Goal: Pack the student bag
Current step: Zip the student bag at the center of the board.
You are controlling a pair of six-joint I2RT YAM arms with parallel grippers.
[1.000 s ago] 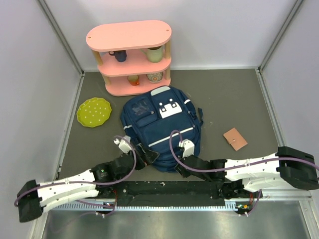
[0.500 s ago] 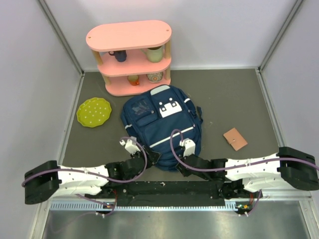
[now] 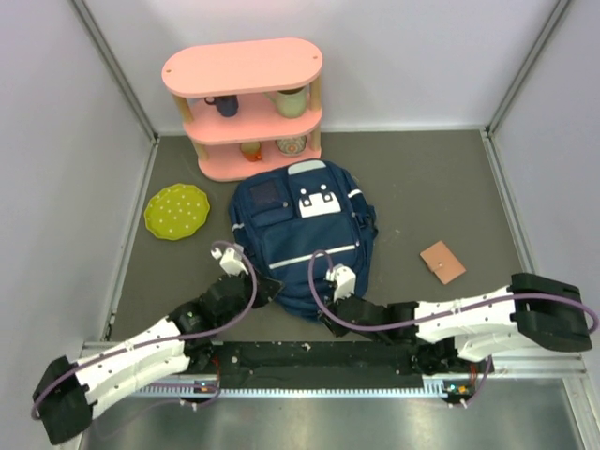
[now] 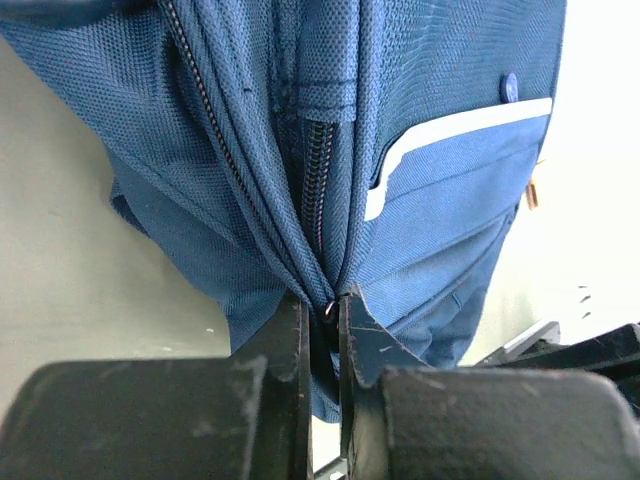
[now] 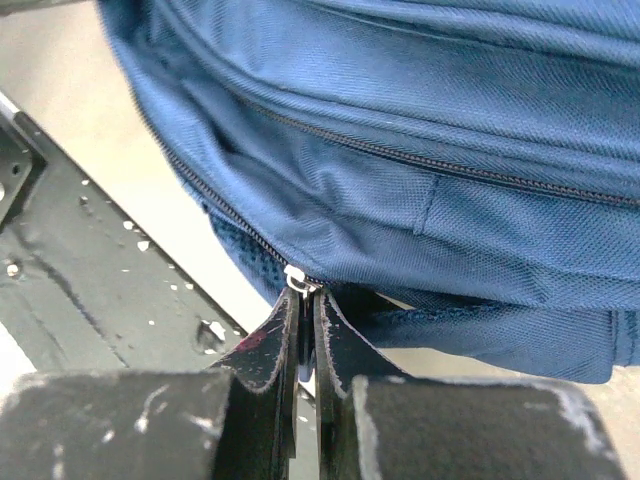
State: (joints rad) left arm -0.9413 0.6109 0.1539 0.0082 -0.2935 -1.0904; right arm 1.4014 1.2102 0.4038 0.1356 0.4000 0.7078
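Place: student bag [image 3: 300, 230] lies mid-table, just past the arms | left gripper [image 4: 322, 303] pinches its near-left edge, likely to hold it | right gripper [image 5: 303, 303] pinches zip tab [image 5: 297, 279], likely to open it

One camera looks down from above, behind my bases; my two wrist cameras peer along my fingers [image 4: 288, 350], close up — all share the near edge of the navy backpack [image 3: 300, 242].

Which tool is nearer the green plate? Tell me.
Left. The left tool pinches the backpack's near-left edge, just right of the plate; the right tool pinches the near edge farther right.
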